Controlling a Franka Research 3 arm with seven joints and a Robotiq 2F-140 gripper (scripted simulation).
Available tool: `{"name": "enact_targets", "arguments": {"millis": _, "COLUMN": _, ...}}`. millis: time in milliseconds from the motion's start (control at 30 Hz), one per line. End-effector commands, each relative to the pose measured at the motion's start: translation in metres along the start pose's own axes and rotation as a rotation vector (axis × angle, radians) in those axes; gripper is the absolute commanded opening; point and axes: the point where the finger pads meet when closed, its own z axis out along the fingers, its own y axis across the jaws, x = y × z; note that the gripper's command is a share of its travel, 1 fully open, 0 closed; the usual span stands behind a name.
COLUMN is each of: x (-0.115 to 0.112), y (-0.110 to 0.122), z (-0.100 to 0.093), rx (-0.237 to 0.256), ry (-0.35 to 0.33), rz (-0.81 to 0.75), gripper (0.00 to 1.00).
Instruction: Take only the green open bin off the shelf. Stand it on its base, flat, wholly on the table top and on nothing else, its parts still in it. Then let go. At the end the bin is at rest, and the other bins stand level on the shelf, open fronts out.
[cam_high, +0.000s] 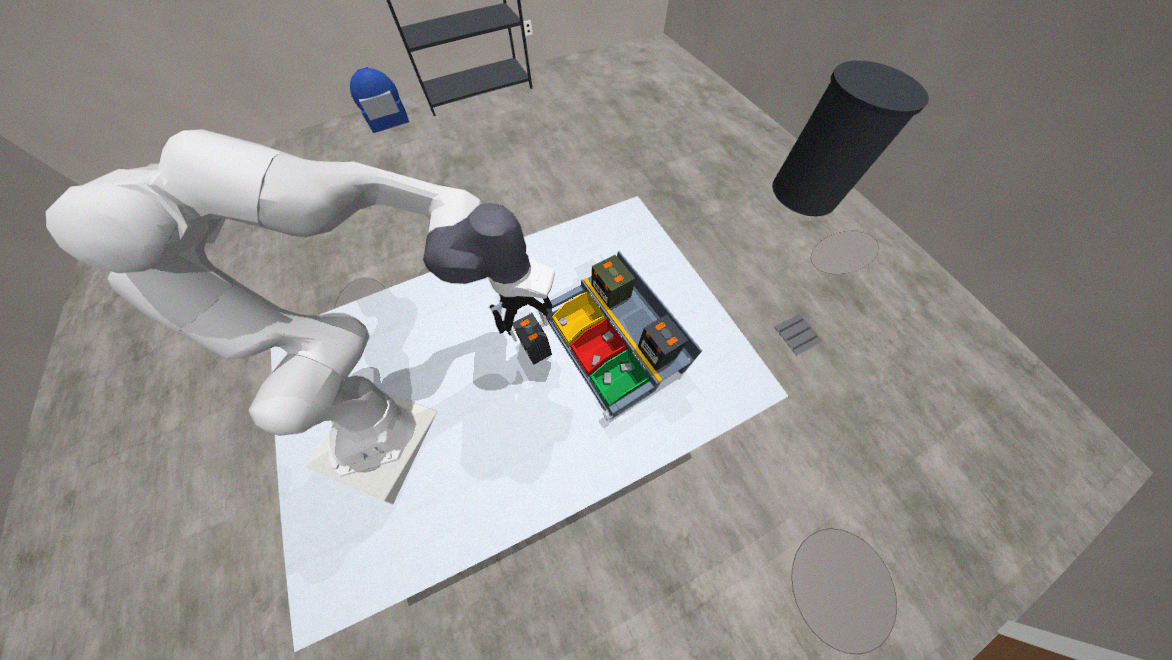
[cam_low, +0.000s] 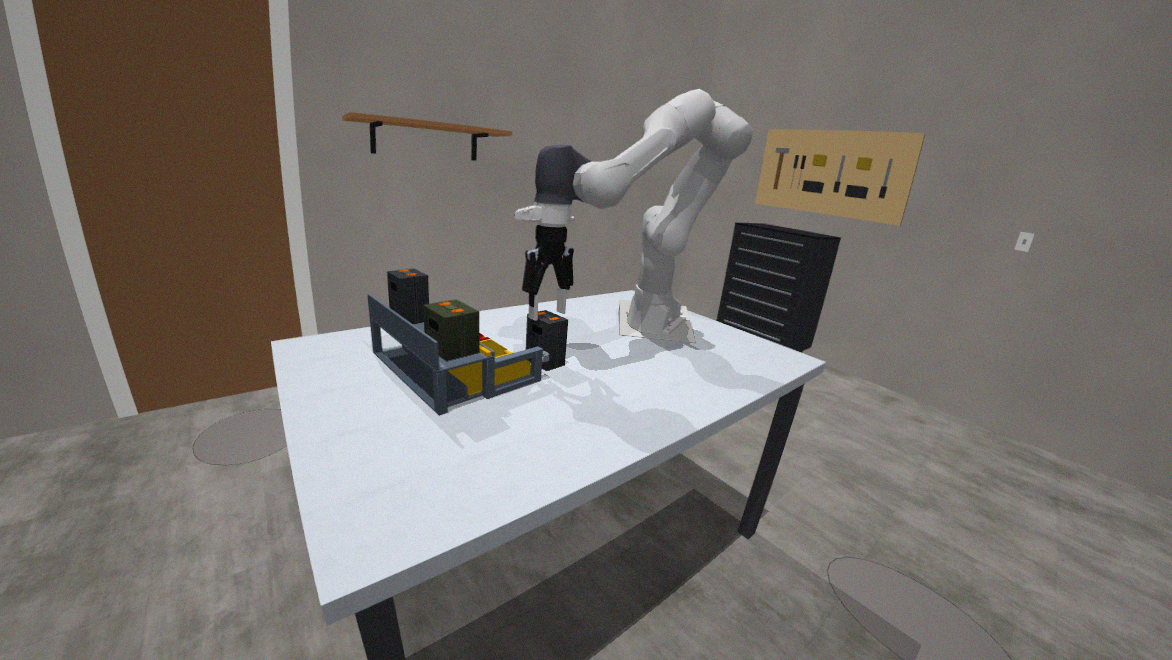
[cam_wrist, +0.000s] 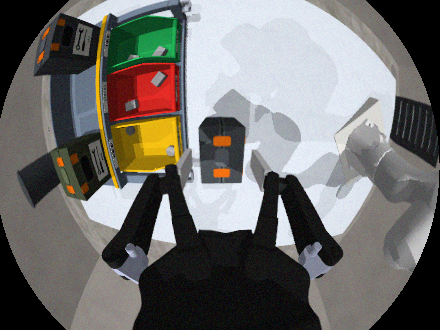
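The green plastic open bin (cam_high: 628, 385) (cam_wrist: 145, 37) sits in the front row of the low blue-grey metal shelf (cam_high: 664, 309) (cam_low: 401, 329) (cam_wrist: 184, 100), at one end, with small grey block-like parts (cam_high: 606, 377) (cam_wrist: 160, 51) inside. Next to it on the shelf is a red plastic open bin (cam_high: 586, 348) (cam_wrist: 142, 90), then a yellow plastic open bin (cam_high: 582, 311) (cam_low: 512, 370) (cam_wrist: 145, 145) at the other end. Behind this row, a boxy charcoal case with orange latches (cam_high: 662, 341) (cam_low: 408, 295) (cam_wrist: 67, 45) is at the shelf's green-bin end, and a boxy olive case with orange latches (cam_high: 613, 278) (cam_low: 452, 327) (cam_wrist: 82, 167) at its yellow-bin end.

Just in front of the shelf, a dark grey case with orange latches (cam_high: 533, 337) (cam_low: 547, 340) (cam_wrist: 221, 157) stands upright on the white rectangular table (cam_high: 492, 524) (cam_low: 492, 459) (cam_wrist: 300, 65). The black two-finger gripper (cam_high: 531, 324) (cam_low: 547, 310) (cam_wrist: 221, 157) is near the top of this case, partly open and holding nothing, outside the shelf. Well apart from the shelf's front, the white jointed arm (cam_high: 311, 192) (cam_low: 684, 204) (cam_wrist: 410, 185) stands on a cream square base plate (cam_high: 393, 491) (cam_low: 627, 315) (cam_wrist: 345, 135).
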Motion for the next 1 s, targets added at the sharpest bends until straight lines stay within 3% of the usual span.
{"name": "enact_targets", "arguments": {"millis": 0, "x": -0.001, "y": -0.001, "z": 0.004, "rx": 0.002, "ry": 0.000, "rz": -0.004, "gripper": 0.57}}
{"name": "enact_targets", "arguments": {"millis": 933, "x": -0.001, "y": -0.002, "z": 0.006, "rx": 0.002, "ry": 0.000, "rz": -0.004, "gripper": 0.57}}
{"name": "enact_targets", "arguments": {"millis": 967, "x": 0.009, "y": -0.005, "z": 0.005, "rx": 0.004, "ry": 0.001, "rz": -0.003, "gripper": 0.57}}
